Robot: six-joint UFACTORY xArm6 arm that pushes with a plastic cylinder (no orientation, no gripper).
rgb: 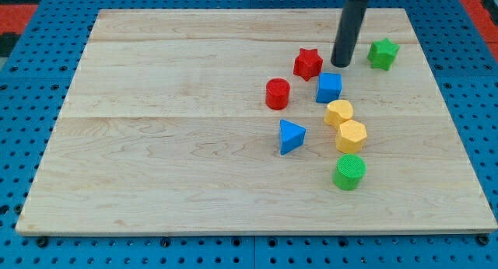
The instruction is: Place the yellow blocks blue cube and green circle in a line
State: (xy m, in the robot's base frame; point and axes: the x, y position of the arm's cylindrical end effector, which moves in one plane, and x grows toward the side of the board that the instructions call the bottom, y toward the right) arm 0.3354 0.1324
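My tip (341, 64) stands just above the blue cube (328, 88) toward the view's top, a little to its right and apart from it. Below the cube lie a yellow heart-shaped block (338, 112) and a yellow hexagon block (351, 135), touching each other. The green circle (349, 172) sits below the hexagon. These run in a rough slanted column down the right half of the wooden board (156, 129).
A red star (308, 63) lies just left of my tip. A red cylinder (277, 93) and a blue triangle (290, 136) lie left of the column. A green star (381, 53) sits right of my tip near the board's top right.
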